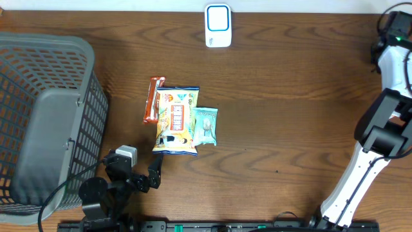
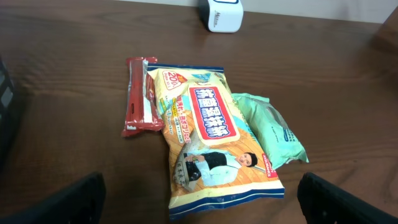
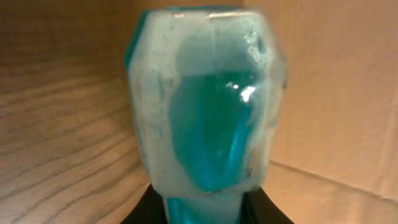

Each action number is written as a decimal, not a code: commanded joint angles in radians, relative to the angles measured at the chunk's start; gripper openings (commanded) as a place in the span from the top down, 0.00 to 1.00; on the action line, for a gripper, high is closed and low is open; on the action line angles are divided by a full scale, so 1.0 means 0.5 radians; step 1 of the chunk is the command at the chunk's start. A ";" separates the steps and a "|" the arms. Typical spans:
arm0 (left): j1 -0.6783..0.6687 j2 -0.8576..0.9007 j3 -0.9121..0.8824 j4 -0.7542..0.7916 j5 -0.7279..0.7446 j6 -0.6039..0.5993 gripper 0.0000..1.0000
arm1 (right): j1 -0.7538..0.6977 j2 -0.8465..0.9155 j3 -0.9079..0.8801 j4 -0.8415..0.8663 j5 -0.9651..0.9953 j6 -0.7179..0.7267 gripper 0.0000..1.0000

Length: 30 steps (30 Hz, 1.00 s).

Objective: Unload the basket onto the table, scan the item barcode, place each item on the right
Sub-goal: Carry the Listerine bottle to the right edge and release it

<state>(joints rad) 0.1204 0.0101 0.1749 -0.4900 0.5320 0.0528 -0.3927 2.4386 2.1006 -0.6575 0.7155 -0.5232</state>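
A: Beside the basket (image 1: 38, 116), how are the jaws of the left gripper (image 1: 153, 175) set?
B: Wide apart, nothing held. Red bar (image 2: 138, 96), yellow packet (image 2: 208, 134) and green pouch (image 2: 277, 130) are laid touching mid-table. The scanner (image 1: 217, 26) is placed well beyond, unobstructed.
A: And the right gripper (image 3: 205, 112)?
B: Its jaws are nearly shut, holding a teal item up off the table.

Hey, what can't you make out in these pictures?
- Barcodes: none shows on the bag, bar or packet; undersides hidden, overhead and left wrist views.
- Scanner: cut off by top edge, left wrist view.
- Right gripper: blurred close-up fills right wrist view; what the held teal item is stays unclear.
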 commanded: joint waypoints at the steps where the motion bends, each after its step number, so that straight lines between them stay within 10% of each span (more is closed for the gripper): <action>1: -0.008 -0.008 0.007 0.008 -0.003 0.013 0.02 | -0.028 -0.141 0.050 -0.024 -0.140 0.377 0.99; 10: -0.008 -0.008 0.007 0.008 -0.003 0.013 0.02 | -0.231 -0.140 0.047 -0.184 -0.751 0.966 0.82; 17: -0.008 -0.008 0.007 0.008 -0.003 0.013 0.02 | -0.224 -0.194 0.060 -0.233 -0.740 1.038 0.01; 22: -0.008 -0.008 0.007 0.008 -0.003 0.013 0.02 | -0.130 -0.378 0.060 -0.224 -0.932 1.157 0.01; 30: -0.008 -0.008 0.007 0.008 -0.004 0.013 0.02 | 0.242 -0.610 0.060 -0.366 -2.372 1.553 0.01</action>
<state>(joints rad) 0.1204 0.0101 0.1749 -0.4904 0.5320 0.0528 -0.3592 2.1704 2.1124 -0.8169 -0.0757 0.1226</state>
